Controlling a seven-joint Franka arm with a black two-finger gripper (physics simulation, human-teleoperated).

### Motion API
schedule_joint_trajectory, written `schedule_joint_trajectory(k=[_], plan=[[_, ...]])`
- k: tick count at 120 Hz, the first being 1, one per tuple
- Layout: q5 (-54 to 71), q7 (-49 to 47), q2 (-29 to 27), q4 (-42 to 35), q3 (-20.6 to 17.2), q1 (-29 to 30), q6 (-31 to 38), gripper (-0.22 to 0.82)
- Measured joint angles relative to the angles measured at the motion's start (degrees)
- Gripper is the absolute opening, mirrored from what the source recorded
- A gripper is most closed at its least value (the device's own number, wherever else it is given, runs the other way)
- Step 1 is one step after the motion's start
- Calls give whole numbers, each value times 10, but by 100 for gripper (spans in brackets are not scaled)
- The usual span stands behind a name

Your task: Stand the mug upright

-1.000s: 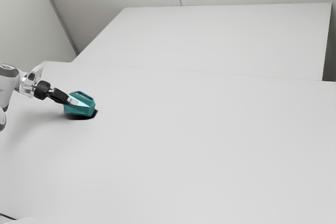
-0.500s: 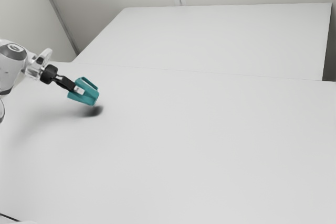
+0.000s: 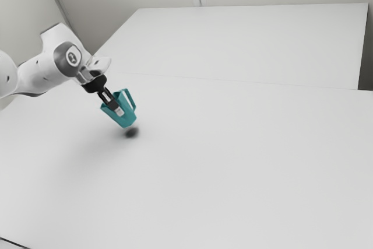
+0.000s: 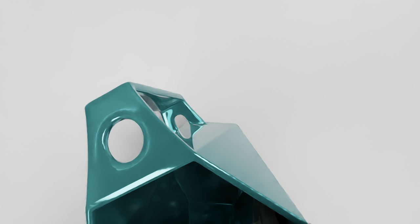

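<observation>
In the exterior view the black gripper is shut on the wall of a teal mug. The mug hangs a little above the table, tilted, its open top toward the hand and its base toward the exterior view's lower right, over a small dark shadow. Its handle faces the exterior view's right. In the wrist view the faceted mug has its dark inside and its rim turned to the camera, with the handle, pierced by a round hole, beside the rim.
A wide white table extends under the mug and toward the exterior view's right. Behind it lies another pale flat surface, with light walls beyond. A dark cable lies at the exterior view's lower left corner.
The mug has risen off the table and moved toward the exterior view's right with the gripper. The hand has tipped to point more steeply downward, and the mug stands steeper than before.
</observation>
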State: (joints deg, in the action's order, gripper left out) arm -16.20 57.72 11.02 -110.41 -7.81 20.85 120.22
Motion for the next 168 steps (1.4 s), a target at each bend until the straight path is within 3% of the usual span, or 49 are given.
schedule_joint_trajectory(k=[33, 65, 91, 134, 168], plan=[[95, -134, -56, -66, -94, -14, 58, -18], [124, -270, -99, -141, -154, -14, 78, -18], [127, -353, -121, -179, -176, -37, 83, -18], [156, -443, -98, -183, -185, -74, 85, -18], [202, -489, -89, -183, -197, -20, 81, -18]])
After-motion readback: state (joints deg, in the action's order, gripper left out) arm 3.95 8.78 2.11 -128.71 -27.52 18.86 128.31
